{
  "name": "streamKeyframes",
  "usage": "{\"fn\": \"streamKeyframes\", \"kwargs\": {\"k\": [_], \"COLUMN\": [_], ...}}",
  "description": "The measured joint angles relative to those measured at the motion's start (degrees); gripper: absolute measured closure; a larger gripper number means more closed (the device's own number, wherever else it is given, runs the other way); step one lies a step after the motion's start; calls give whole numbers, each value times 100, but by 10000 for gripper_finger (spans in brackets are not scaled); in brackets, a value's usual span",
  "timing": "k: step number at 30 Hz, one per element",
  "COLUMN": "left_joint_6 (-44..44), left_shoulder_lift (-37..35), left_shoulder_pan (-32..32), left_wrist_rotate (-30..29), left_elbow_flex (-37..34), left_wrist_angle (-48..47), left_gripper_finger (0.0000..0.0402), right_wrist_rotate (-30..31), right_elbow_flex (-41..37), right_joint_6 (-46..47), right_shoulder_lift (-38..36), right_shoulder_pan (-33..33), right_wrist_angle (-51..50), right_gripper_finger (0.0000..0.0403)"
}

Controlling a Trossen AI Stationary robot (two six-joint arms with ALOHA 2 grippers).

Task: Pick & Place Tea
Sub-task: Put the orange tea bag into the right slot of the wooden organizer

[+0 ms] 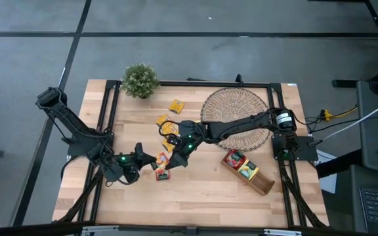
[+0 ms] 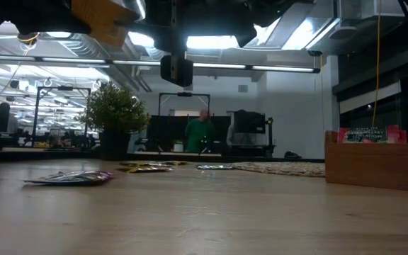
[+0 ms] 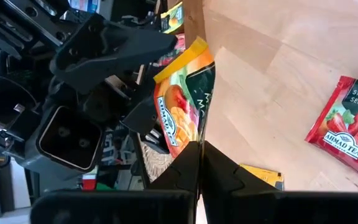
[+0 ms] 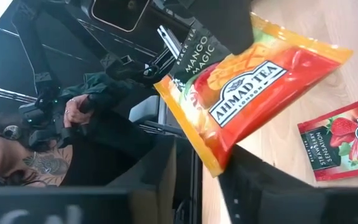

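Just toward 7 o'clock of the counter's (image 1: 202, 196) centre, above the boards: mango sachet (image 3: 182, 106), pinched by its lower edge in the clenched left gripper (image 3: 201, 146) and sticking out sideways. Met there by the right gripper (image 1: 170, 159), reaching in from 3 o'clock; hold on the sachet not determinable. Wrapper yellow-orange with a dark green panel, fruit picture and brand oval; flat, glossy, slightly bowed. Judged partly done: a few red and yellow sachets (image 1: 240, 164) standing in the wooden tray (image 1: 262, 185) at 4 o'clock. Left to do: strawberry sachet (image 3: 347, 127) lying flat close by, and other yellow ones (image 1: 176, 105) at 11 o'clock.
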Motion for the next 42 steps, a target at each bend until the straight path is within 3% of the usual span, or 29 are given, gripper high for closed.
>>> {"fn": "streamKeyframes", "kwargs": {"k": [5,9,21,26,35,42], "left_joint_6": [14,17,17,44,454,457], "left_shoulder_lift": [0,0,0,3,4,4], "left_shoulder_pan": [-27,-139,-343,-343,-296,-150], "left_wrist_rotate": [-5,-169,-428,-391,-448,-420], "left_elbow_flex": [-2,-2,-2,-2,-2,-2], "left_wrist_angle": [0,0,2,90,528,471], "left_gripper_finger": [398,399,398,399,398,397], "right_wrist_rotate": [72,96,107,135,240,99], "right_elbow_flex": [0,0,0,0,0,0], "right_joint_6": [-4,-7,641,745,725,607], "right_shoulder_lift": [0,0,0,0,0,0], "right_shoulder_pan": [2,4,-6,-70,-160,-156], "right_wrist_angle": [2,8,48,54,107,145], "right_gripper_finger": [341,347,211,190,235,312]}}
